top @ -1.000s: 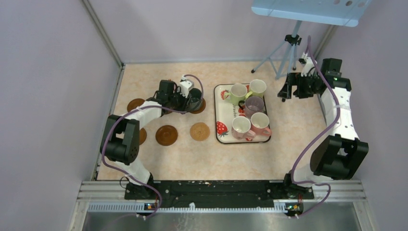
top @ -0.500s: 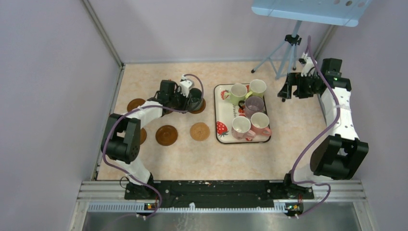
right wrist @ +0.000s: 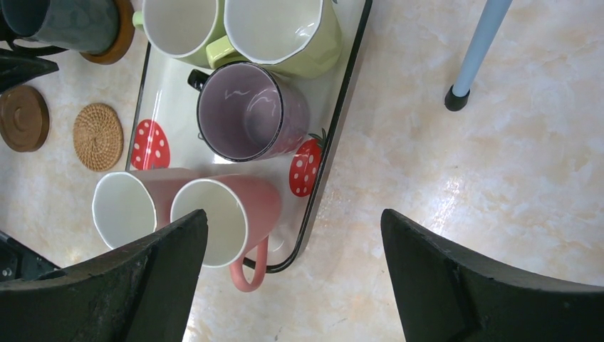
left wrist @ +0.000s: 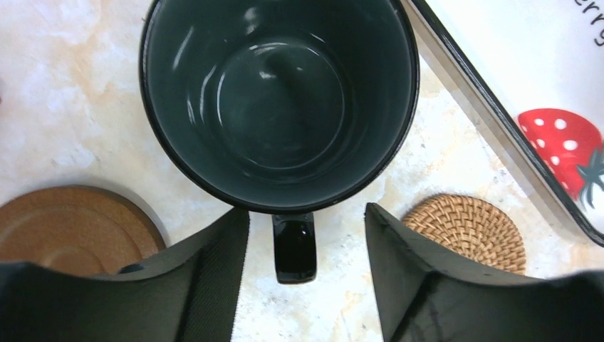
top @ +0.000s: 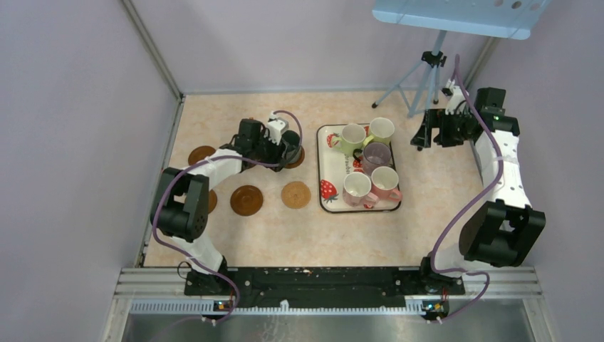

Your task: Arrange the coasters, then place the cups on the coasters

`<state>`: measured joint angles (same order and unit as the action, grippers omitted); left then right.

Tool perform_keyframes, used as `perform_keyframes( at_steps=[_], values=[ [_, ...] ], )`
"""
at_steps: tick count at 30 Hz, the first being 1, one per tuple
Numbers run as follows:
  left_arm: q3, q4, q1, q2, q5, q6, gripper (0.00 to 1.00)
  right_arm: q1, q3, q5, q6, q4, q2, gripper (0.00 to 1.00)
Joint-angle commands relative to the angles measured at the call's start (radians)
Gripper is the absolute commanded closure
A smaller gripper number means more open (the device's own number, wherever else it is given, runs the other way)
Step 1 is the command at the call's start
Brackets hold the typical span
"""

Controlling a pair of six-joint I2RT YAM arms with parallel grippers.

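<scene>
dark green mug (left wrist: 278,100) stands on a brown coaster (right wrist: 122,32) toward the table's (top: 285,235) far edge, just left of the tray (top: 329,203), and i judge it placed, so my left gripper (left wrist: 306,214) straddles its handle with jaws parted and not touching, while my right gripper (right wrist: 292,221) hangs spread wide and empty.

The left arm (top: 186,203) partly hides one dark brown coaster (top: 211,202).

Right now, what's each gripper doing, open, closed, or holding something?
Left gripper: open, fingers either side of the handle of the dark green mug, not gripping it.
Right gripper: open, holding nothing.
</scene>
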<state>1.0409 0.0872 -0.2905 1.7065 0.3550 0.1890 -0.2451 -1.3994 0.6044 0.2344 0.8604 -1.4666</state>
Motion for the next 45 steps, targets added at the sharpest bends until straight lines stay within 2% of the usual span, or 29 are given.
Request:
perform_keyframes(
  at_steps=[1, 6, 8, 11, 13, 17, 23, 29, 33, 45],
  values=[
    [0.058, 0.11, 0.01, -0.045, 0.067, 0.036, 0.29, -0.008, -0.008, 0.008, 0.012, -0.005, 0.046, 0.1],
    [0.11, 0.261, 0.031, -0.123, 0.097, 0.104, 0.13, -0.008, -0.027, 0.006, 0.022, 0.006, 0.043, 0.1],
    [0.154, 0.332, 0.045, -0.134, 0.157, 0.152, 0.03, -0.008, -0.036, 0.009, 0.022, 0.008, 0.04, 0.1],
    [0.235, 0.435, 0.047, -0.12, 0.265, 0.267, 0.01, -0.008, -0.045, 0.014, 0.02, 0.007, 0.028, 0.1],
    [0.298, 0.484, 0.042, -0.094, 0.323, 0.323, 0.02, -0.008, -0.05, 0.018, 0.02, 0.008, 0.019, 0.1],
    [0.499, 0.617, -0.015, 0.035, 0.317, 0.357, 0.07, -0.008, -0.061, 0.02, 0.023, 0.013, 0.0, 0.1],
    [0.762, 0.674, -0.133, 0.218, 0.191, 0.378, 0.14, -0.008, -0.07, 0.007, 0.038, 0.034, -0.015, 0.1],
    [0.978, 0.704, -0.196, 0.414, 0.112, 0.387, 0.21, -0.008, -0.064, 0.002, 0.045, 0.042, -0.011, 0.1],
    [1.045, 0.696, -0.225, 0.488, 0.088, 0.4, 0.23, -0.008, -0.06, -0.003, 0.046, 0.044, -0.006, 0.1],
    [1.116, 0.659, -0.287, 0.622, 0.085, 0.452, 0.27, -0.008, -0.055, -0.005, 0.052, 0.043, -0.001, 0.1]
  ],
)
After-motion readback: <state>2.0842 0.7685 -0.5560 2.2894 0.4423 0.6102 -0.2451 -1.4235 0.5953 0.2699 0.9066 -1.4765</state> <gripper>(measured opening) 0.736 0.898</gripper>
